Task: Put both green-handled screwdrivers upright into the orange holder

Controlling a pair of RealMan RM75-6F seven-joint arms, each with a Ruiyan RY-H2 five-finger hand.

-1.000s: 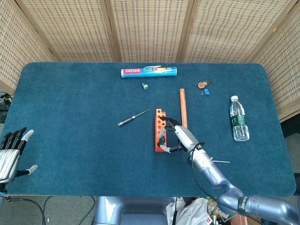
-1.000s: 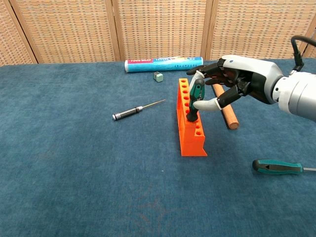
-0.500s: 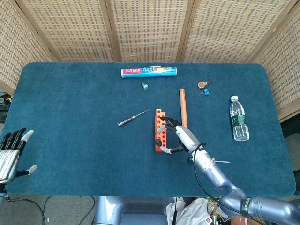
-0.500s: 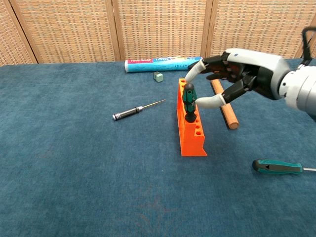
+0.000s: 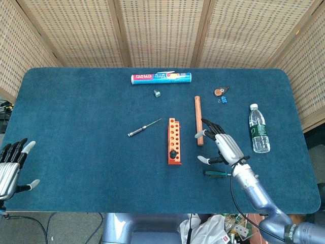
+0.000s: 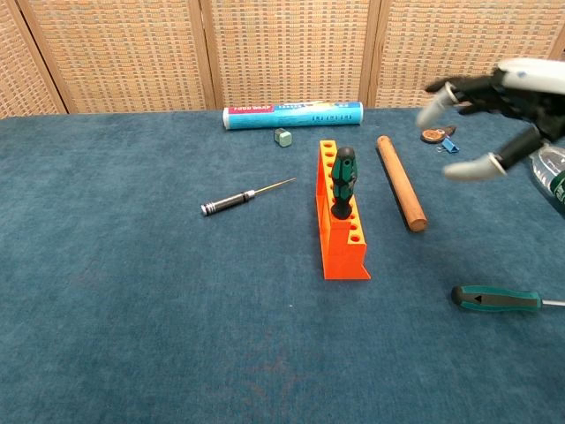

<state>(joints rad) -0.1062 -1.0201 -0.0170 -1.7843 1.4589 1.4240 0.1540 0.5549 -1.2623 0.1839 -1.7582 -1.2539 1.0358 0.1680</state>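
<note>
Blue-covered desk point(image 5: 76, 112): one green-handled screwdriver point(image 6: 342, 181) is seated upright in the orange holder point(image 6: 341, 216) at mid-desk, while the second screwdriver point(image 6: 496, 299), long axis lying left-right, is located just front of the released, empty right hand point(image 5: 223, 147), the nearer one.

Woven rattan screen panels point(image 5: 162, 30) in wooden frames stand behind the far edge of the worktop point(image 5: 76, 127), which is covered in blue carpet-like cloth.

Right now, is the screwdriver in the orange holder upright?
Upright: the green-handled screwdriver stands handle-up in the orange holder, unheld.
</note>
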